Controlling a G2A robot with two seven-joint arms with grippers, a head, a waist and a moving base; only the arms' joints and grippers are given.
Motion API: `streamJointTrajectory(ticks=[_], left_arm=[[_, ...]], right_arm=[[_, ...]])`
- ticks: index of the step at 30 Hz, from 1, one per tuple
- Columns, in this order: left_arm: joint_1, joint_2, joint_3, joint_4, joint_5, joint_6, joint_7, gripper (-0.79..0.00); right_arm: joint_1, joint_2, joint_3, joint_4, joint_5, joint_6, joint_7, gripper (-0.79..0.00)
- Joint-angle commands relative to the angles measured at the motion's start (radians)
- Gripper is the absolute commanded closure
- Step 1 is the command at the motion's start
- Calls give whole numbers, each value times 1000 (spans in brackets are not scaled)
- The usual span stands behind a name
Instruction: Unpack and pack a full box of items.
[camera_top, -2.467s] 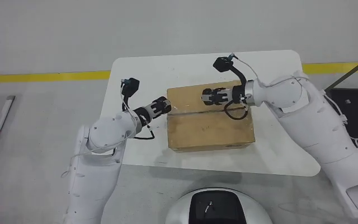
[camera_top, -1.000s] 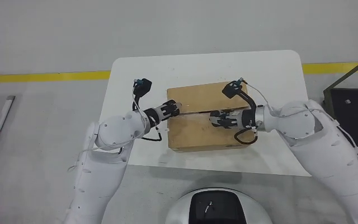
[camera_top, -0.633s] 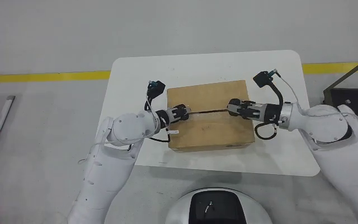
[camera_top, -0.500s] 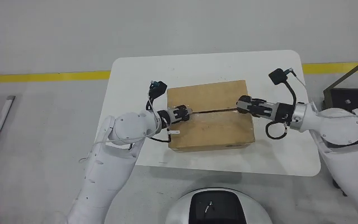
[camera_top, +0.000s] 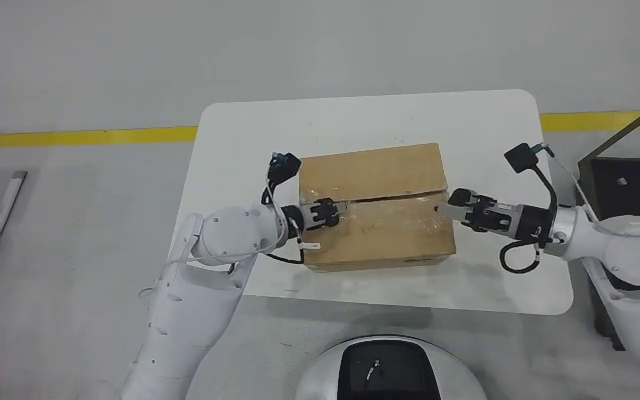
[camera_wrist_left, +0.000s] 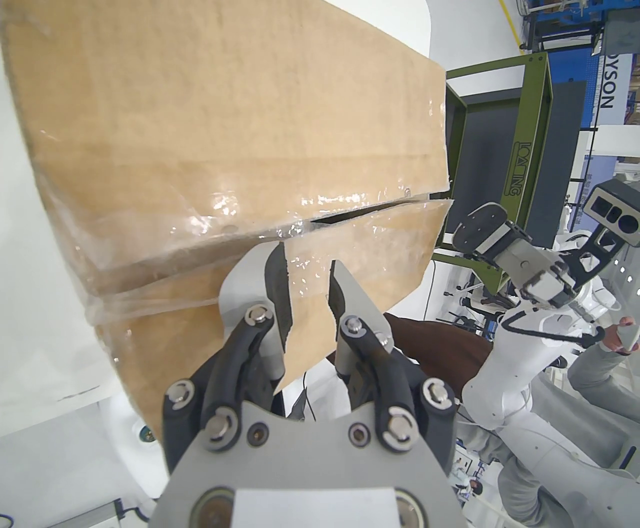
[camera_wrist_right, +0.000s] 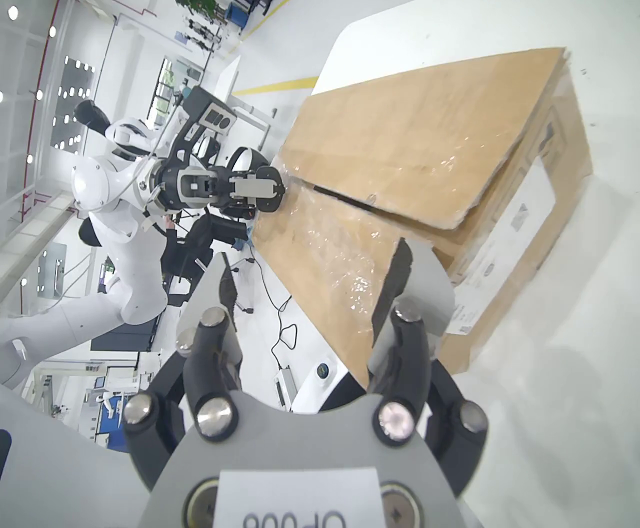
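One white table (camera_top: 480, 120) with rounded corners. One brown cardboard box (camera_top: 375, 170) sits near its middle, long sides running left to right, well in from every edge. Off the table on the robot's right stands a green metal frame (camera_wrist_left: 500, 150) with lettering on its upright. Box top: two flaps meet along a central seam (camera_top: 390, 198). Glossy clear tape (camera_wrist_left: 260, 200) is wrinkled over the seam and wraps down the left end. Toward the right end the flaps stand parted, with a dark slit between them and the far flap's corner lifted. One white printed label (camera_wrist_right: 510, 235) on the box's right end face, print too small to make out. Two grippers, one at each end of the seam. Right gripper (camera_wrist_right: 312, 255) sits just off the right end, fingers spread wide and empty. Left gripper (camera_wrist_left: 306, 260) is over the taped left end, fingers a narrow gap apart, clamped on nothing; contact with the tape cannot be told.
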Motion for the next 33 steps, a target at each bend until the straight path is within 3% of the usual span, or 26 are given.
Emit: streamJointTrajectory(ticks=[1, 4, 6, 7, 10, 13, 14, 16, 18, 33], left_arm=[[0, 1, -7, -9, -4, 2, 3, -329], [3, 3, -17, -18, -8, 6, 10, -419], [6, 5, -24, -23, -7, 8, 17, -662], [7, 5, -28, -25, -8, 8, 20, -671], [13, 8, -43, -36, -14, 9, 35, -628], [16, 10, -56, -46, -16, 9, 42, -369], [18, 11, -59, -48, -16, 9, 42, -354], [19, 13, -65, -51, -15, 9, 44, -326], [22, 14, -69, -53, -15, 8, 46, -323], [27, 19, -65, -56, -19, 8, 52, -360]], right_arm=[[-7, 1, -1, -5, 12, 14, -4, -785], [-13, 2, -2, -7, 31, 29, -11, -785], [-13, 4, -3, -3, 25, 31, -12, -785], [-11, 4, -4, 1, 29, 34, -18, -785], [4, 5, -16, 9, 25, 33, -28, -785], [26, 5, -43, 17, 22, 34, -31, -785], [34, 5, -52, 24, 21, 37, -32, -776], [52, 4, -71, 36, 15, 41, -34, -465], [71, 5, -87, 53, -8, 51, -28, -369], [117, 16, -124, 82, -79, 52, 7, -366]])
